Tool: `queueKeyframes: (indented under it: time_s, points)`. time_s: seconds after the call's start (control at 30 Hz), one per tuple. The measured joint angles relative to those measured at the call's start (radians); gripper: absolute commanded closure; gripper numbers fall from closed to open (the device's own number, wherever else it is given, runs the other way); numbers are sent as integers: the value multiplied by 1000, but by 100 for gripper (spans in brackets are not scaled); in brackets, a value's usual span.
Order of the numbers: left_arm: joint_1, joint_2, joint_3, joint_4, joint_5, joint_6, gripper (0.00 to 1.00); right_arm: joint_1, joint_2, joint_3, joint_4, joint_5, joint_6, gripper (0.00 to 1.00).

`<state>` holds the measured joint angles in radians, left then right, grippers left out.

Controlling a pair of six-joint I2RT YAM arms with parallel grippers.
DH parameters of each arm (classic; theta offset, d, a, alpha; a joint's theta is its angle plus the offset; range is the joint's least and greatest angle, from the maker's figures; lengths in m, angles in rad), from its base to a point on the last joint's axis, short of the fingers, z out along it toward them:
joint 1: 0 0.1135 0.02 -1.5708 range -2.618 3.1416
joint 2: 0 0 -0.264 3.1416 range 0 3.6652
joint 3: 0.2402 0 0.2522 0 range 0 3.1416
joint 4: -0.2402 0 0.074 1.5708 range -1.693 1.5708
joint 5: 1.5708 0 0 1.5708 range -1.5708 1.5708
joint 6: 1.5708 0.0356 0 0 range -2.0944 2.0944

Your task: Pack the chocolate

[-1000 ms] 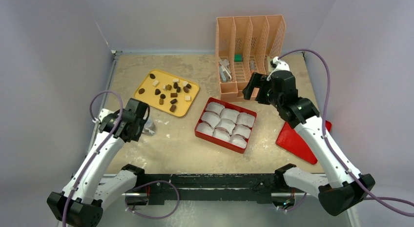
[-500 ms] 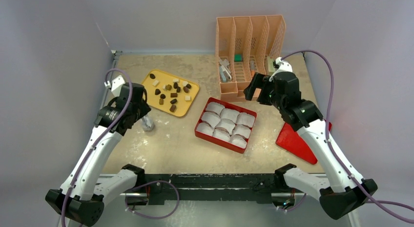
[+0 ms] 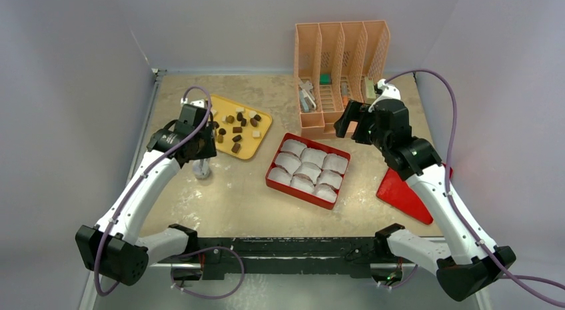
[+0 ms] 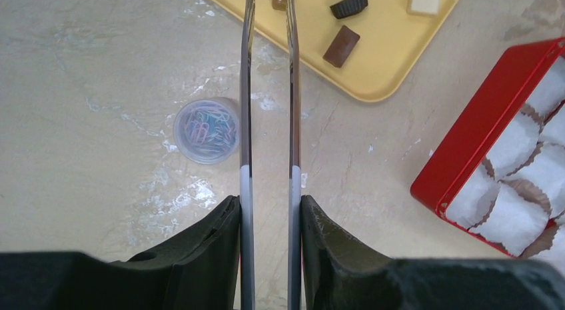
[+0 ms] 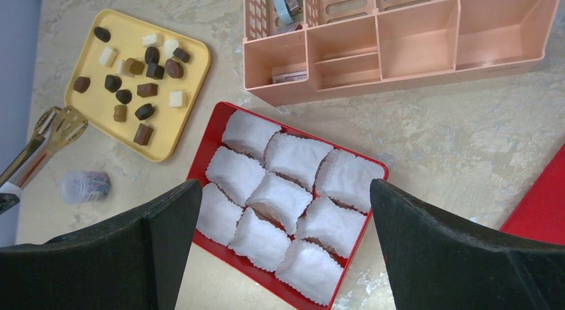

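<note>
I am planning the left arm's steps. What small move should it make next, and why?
Probably ease the left pincer forward and down, until the tongs straddle one of the chocolates. It grips the tongs, whose tips reach only the tray's near edge; every piece lies on the tray, and the cups in the box look empty.

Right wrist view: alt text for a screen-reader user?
A red box of nine empty white cups sits centre. A yellow tray of chocolates lies upper left, tongs beside it, a peach organizer above; the open right gripper frames the bottom.
</note>
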<state>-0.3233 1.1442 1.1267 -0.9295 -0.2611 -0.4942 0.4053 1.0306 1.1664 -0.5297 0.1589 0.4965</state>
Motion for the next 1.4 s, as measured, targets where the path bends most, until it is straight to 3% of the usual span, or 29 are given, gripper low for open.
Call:
queueKeyframes:
  time_s: [0.5,1.4]
  points:
    - [-15,126,1,54,146,97,65,0,0,-2,-3,9,-7,2]
    - [-54,190,-19,103,179,129,62,0,6,-2,-3,12,-11,2]
